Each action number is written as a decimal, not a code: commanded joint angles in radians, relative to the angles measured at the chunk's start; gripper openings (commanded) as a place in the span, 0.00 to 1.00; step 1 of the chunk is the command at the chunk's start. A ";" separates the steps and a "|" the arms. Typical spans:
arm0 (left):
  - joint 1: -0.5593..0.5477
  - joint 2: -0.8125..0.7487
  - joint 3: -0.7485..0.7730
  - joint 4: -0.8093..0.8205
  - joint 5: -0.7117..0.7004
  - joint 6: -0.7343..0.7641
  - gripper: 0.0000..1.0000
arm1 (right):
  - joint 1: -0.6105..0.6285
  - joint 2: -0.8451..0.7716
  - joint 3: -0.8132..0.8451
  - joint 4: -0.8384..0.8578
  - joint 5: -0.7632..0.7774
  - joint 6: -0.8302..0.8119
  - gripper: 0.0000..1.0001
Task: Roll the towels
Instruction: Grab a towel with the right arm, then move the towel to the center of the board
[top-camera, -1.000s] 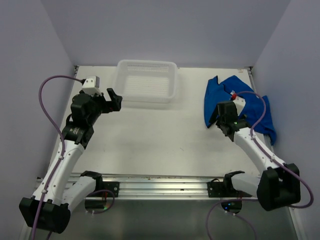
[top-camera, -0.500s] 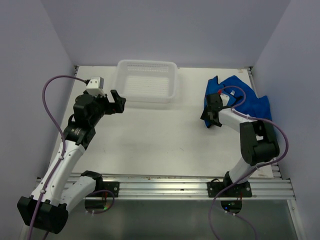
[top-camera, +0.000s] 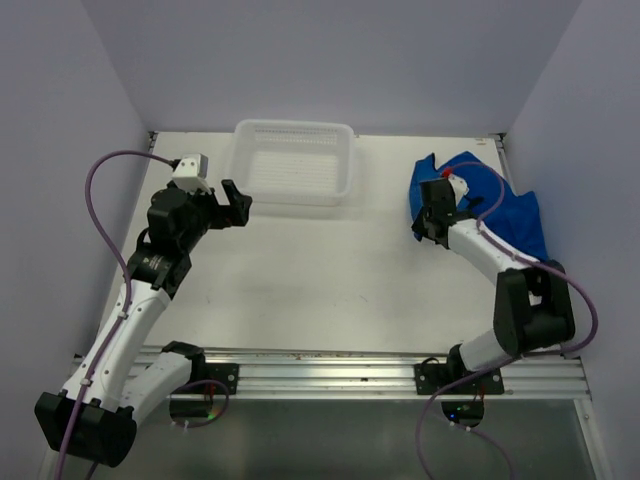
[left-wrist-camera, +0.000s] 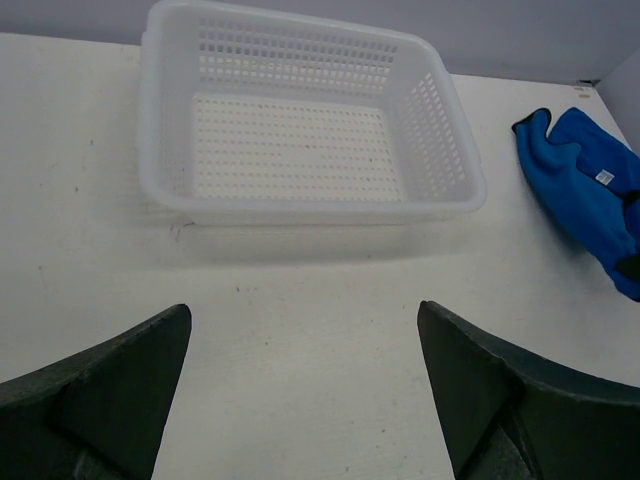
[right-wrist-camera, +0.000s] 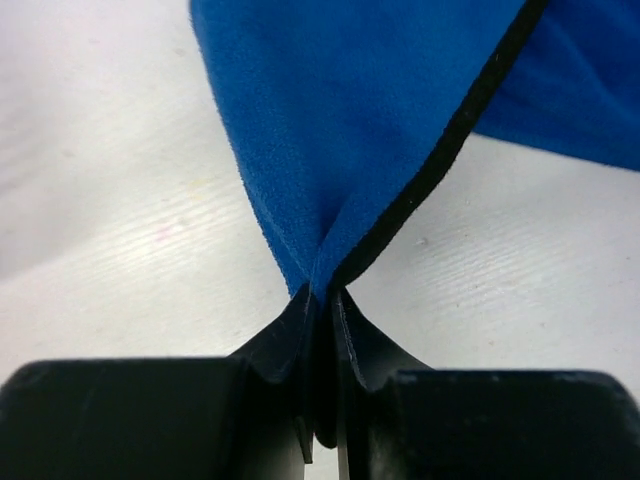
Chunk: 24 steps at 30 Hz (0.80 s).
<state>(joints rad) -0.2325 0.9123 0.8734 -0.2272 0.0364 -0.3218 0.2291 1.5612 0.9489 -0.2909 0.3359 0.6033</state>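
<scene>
A white table (top-camera: 320, 270), enclosed by pale lilac walls (top-camera: 330, 60), carried a white slotted plastic basket (top-camera: 293, 165) at its far edge, left of centre. Royal-blue towels (top-camera: 500, 205) lay crumpled in a heap at the far right, well apart from the basket. A metal rail (top-camera: 330, 372) ran along the table's near edge.

On the surface (top-camera: 330, 270), basket (top-camera: 295, 192) at the far middle, towels (top-camera: 500, 205) heaped at the far right, well apart from it, left end effector (top-camera: 237, 200) near the basket's front left corner, right end effector (right-wrist-camera: 322, 310) at the towels' left edge, on a fold
</scene>
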 joint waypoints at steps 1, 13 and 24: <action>-0.004 -0.009 0.039 0.008 -0.004 0.006 1.00 | 0.015 -0.162 0.016 -0.065 -0.038 -0.051 0.09; 0.001 -0.006 0.033 0.011 -0.032 0.012 1.00 | 0.278 -0.452 0.067 -0.246 -0.284 -0.102 0.08; -0.001 -0.016 0.019 0.023 -0.087 0.017 0.99 | 0.716 -0.348 0.013 -0.038 -0.458 -0.020 0.32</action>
<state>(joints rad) -0.2321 0.9112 0.8734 -0.2268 -0.0235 -0.3210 0.8597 1.1629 0.9276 -0.4305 -0.0151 0.5827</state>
